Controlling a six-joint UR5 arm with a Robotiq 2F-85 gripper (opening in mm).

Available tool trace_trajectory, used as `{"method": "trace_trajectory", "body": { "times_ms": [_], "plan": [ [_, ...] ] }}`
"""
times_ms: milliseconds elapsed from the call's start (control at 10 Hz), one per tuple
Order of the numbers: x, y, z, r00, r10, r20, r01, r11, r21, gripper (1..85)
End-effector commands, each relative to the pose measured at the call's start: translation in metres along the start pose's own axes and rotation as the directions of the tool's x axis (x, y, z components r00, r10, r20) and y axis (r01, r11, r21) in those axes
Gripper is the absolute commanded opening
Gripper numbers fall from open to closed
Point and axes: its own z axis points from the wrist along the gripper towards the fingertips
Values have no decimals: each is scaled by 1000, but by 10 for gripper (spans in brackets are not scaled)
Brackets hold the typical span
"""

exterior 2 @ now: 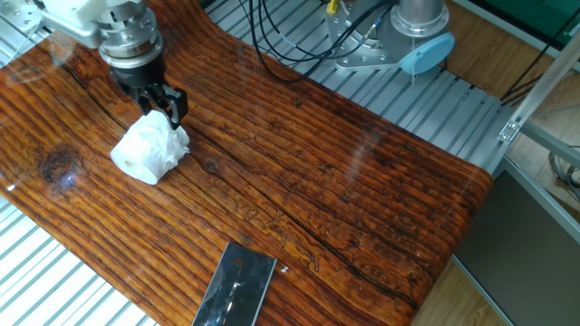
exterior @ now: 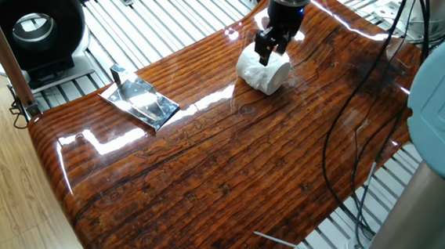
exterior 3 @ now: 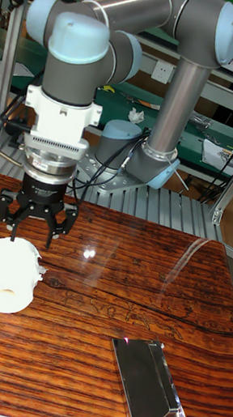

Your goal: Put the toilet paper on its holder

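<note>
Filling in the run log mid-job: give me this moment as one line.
claw: open, above roll's end | toilet paper: lying on its side on table, not gripped | holder: bare, apart from roll | placement: not yet done

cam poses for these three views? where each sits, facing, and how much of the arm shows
One fixed view: high off one table end, looking down its length; holder near, toilet paper far; shows the gripper, wrist and a blurred arm joint at right.
The other fixed view: high from the opposite side, facing the arm's base; roll left, holder at bottom edge; gripper and wrist show.
Tall fixed view: above the table's long side, tilted down, facing the whole arm; gripper above the roll.
All share roll, holder and open gripper.
</note>
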Motion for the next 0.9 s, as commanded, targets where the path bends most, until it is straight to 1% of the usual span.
{"method": "trace_trajectory", "body": {
  "times_ms": [0, 200, 300, 500, 600, 700, 800],
  "plan": [
    [-8, -5, 6, 999, -30, 28, 31, 999, -16, 610],
    [-8, -2, 7, 998, -41, 41, 42, 998, -41, 640],
    [-7, -2, 8, 998, -43, 45, 45, 998, -43, 647],
    [-10, -1, 18, 996, -56, 63, 60, 996, -60, 667],
    [-10, -4, 22, 996, -61, 65, 65, 996, -53, 680],
    [-9, -9, 23, 996, -64, 62, 67, 997, -38, 680],
    [-7, -11, 23, 996, -66, 62, 68, 997, -34, 690]
  ]
}}
